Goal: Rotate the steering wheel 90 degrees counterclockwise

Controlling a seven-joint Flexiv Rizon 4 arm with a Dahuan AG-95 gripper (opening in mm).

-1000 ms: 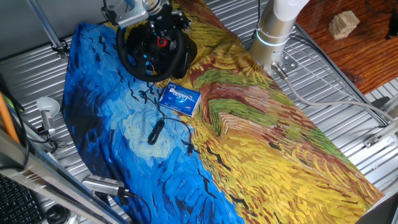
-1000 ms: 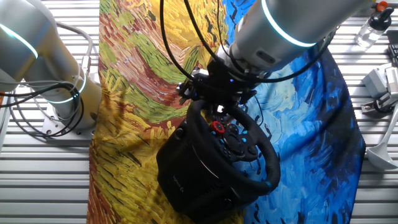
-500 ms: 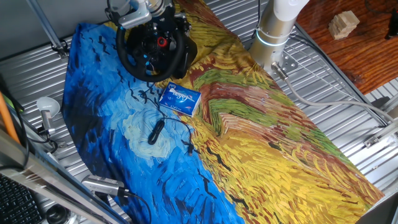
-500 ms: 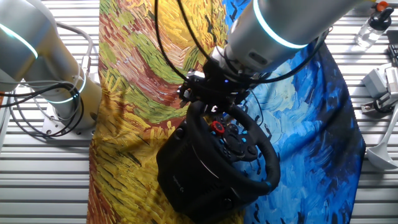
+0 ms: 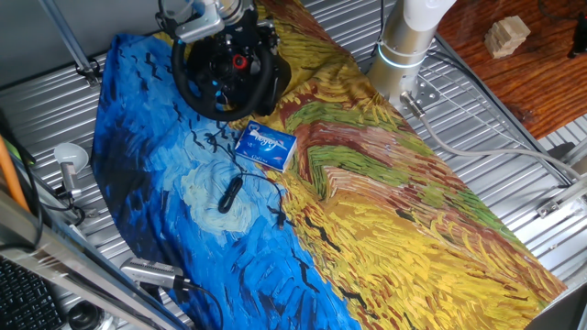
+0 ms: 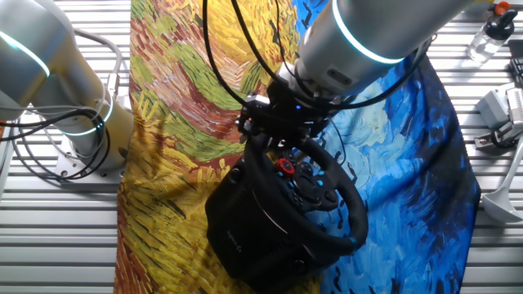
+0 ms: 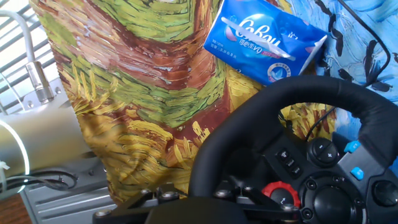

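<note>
Centrally in the other fixed view, the steering wheel (image 6: 306,192) sits on its bulky black base (image 6: 253,233) upon a painted cloth (image 6: 188,106) of blue and yellow swirls. The gripper (image 6: 278,135) hangs over the rim at about the wheel's 11 o'clock, hard against it; whether the jaws are closed on the rim or merely beside it cannot be told, since the mount hides the fingers. On the hub, a red round knob (image 6: 284,167) lies just below the gripper, with small blue buttons (image 6: 321,181) toward 3 o'clock of it. In the hand view, the rim (image 7: 261,118) arcs across the lower right, the knob (image 7: 281,193) near the bottom edge. A blue packet (image 7: 267,40) lies on the cloth at 12 o'clock of the wheel, close to the rim. In one fixed view, a thin black cable (image 5: 240,183) with plug rests in front of the packet (image 5: 264,145), running up to the wheel's rim.
</note>
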